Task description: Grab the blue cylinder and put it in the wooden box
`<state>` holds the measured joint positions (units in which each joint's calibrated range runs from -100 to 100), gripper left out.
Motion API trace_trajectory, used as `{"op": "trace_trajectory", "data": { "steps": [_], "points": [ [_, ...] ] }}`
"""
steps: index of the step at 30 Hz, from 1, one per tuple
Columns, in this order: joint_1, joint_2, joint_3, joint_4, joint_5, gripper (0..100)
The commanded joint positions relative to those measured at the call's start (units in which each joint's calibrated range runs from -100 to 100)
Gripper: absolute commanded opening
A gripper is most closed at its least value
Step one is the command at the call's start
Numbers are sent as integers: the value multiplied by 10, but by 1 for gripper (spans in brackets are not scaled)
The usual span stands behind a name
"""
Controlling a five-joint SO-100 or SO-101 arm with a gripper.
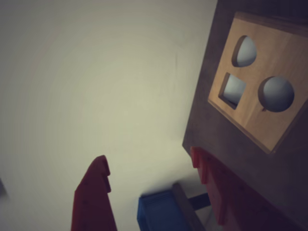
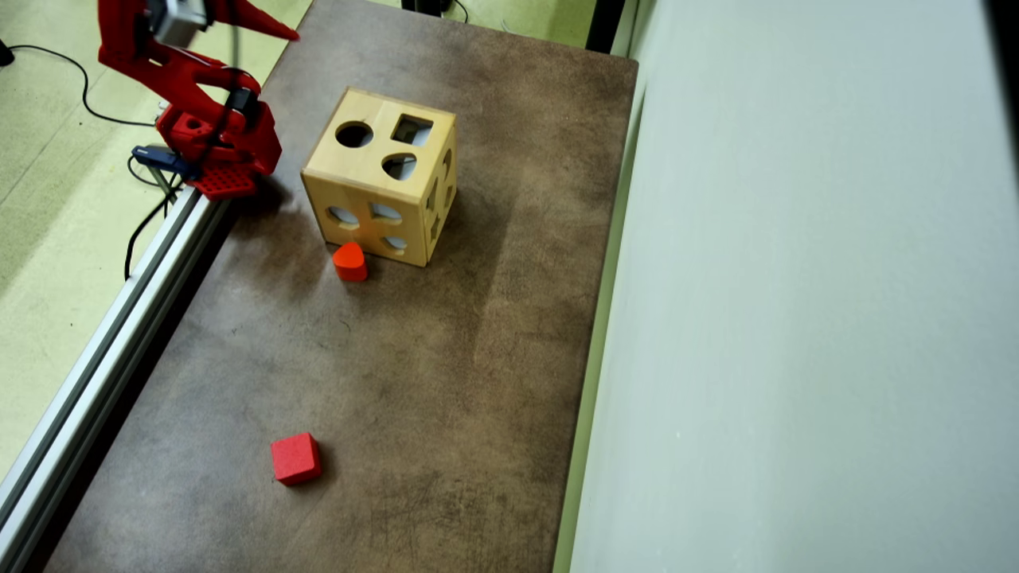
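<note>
Plainly spread wide: red gripper (image 1: 148, 156) in the wrist view, stepped fingers (image 1: 94, 192) rising from the bottom edge, well apart, nothing clamped between them. Low in the gap, cropped by the frame, a blue shape (image 1: 159, 214) beside a grey bar; too little showing to tell whether block or fitting. Blue cylinder itself not to be made out with any certainty in either view, so place unknown.

Folded at the table's top-left corner in the overhead view: red arm (image 2: 199, 79), base set at the table edge, small blue clamp (image 2: 159, 157) just beside it, black cables (image 2: 48, 79) trailing across the pale floor.

Near the arm's base, to its right in the overhead view: wooden box (image 2: 362, 171), upright on the brown table (image 2: 478, 358), round, square and half-round holes cut in the top face, more holes in the sides. Same box (image 1: 279, 53) at the upper right of the wrist view.

Just beside the box's near face, possibly touching: orange-red rounded block (image 2: 349, 261). Well apart, toward the table's near end: red cube (image 2: 295, 458). Along the table's left edge, an aluminium rail (image 2: 103, 358).
</note>
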<state>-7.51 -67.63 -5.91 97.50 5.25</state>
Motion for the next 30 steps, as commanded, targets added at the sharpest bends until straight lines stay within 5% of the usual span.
{"op": "trace_trajectory", "data": {
  "steps": [1,11,30],
  "points": [
    [1,-42,-12,7,-1,20],
    [1,-152,-3,7,-2,1],
    [2,-277,222,7,-23,1]
  ]
}}
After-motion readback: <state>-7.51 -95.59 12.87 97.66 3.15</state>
